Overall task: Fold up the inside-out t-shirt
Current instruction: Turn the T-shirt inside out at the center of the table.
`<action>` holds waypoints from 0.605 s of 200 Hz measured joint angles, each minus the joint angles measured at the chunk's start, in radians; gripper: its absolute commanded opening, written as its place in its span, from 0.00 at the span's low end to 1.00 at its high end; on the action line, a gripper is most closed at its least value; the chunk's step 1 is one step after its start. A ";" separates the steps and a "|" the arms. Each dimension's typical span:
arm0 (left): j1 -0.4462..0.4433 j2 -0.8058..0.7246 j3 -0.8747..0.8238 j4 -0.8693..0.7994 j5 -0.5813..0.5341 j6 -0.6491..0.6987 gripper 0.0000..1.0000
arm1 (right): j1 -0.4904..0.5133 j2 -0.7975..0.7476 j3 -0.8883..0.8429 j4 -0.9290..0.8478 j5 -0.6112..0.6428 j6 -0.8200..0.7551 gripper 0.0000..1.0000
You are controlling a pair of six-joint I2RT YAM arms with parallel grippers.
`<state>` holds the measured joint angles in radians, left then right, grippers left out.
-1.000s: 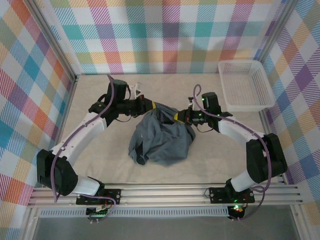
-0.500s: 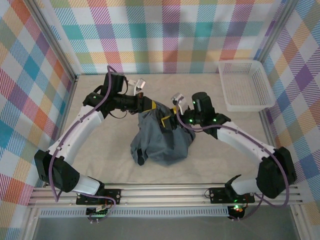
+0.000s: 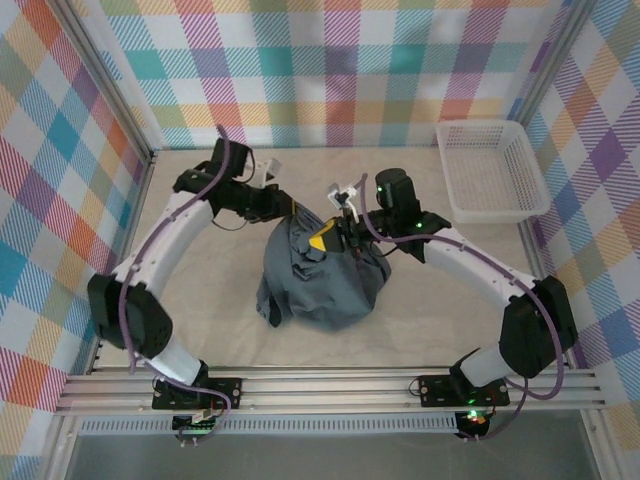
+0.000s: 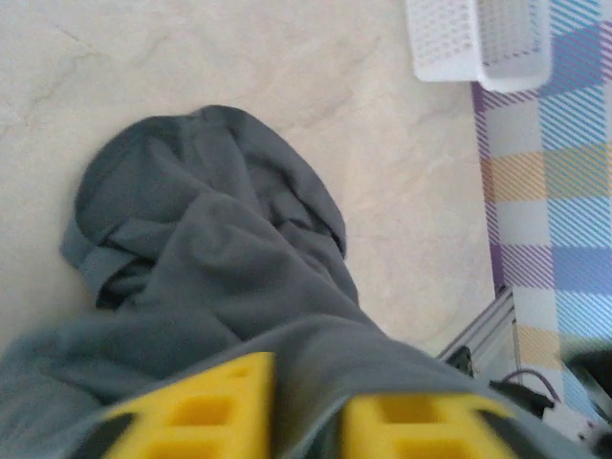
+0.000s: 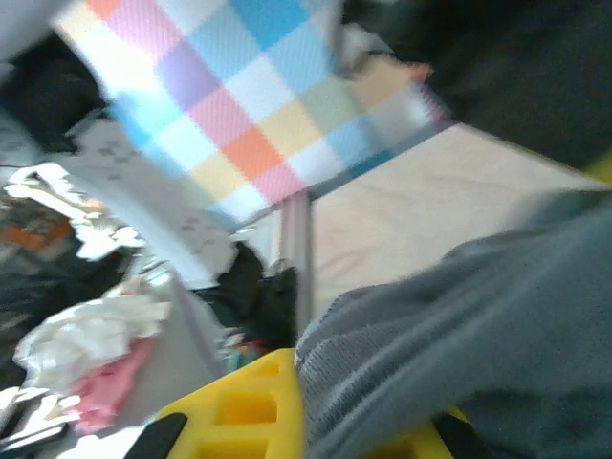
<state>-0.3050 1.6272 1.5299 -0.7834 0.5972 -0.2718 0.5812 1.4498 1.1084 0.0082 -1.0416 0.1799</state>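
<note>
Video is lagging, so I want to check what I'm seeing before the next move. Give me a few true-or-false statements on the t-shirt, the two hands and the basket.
1. The t-shirt lies bunched in a heap on the table. True.
2. Part of the t-shirt is in the white mesh basket. False: the basket stands apart at the far right corner, with no cloth in it.
3. The right hand is shut on t-shirt cloth. True.
4. The left hand hangs over the basket. False: it is at the heap's far left edge, against the cloth.
</note>
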 measured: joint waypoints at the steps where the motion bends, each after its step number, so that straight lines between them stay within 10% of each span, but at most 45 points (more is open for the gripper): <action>1: 0.001 0.003 0.000 0.002 -0.001 -0.002 0.51 | 0.000 -0.003 -0.002 0.002 -0.008 0.006 0.00; 77: 0.012 -0.268 -0.159 0.045 -0.113 0.027 0.70 | -0.105 -0.029 -0.011 0.013 0.083 0.151 0.04; 121: -0.151 -0.511 -0.254 0.101 -0.111 0.115 0.73 | -0.111 0.003 -0.011 -0.026 0.114 0.160 0.03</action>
<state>-0.4564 1.1160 1.2755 -0.6823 0.4866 -0.1570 0.4706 1.4532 1.0977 -0.0181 -0.9279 0.3401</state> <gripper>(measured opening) 0.726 0.058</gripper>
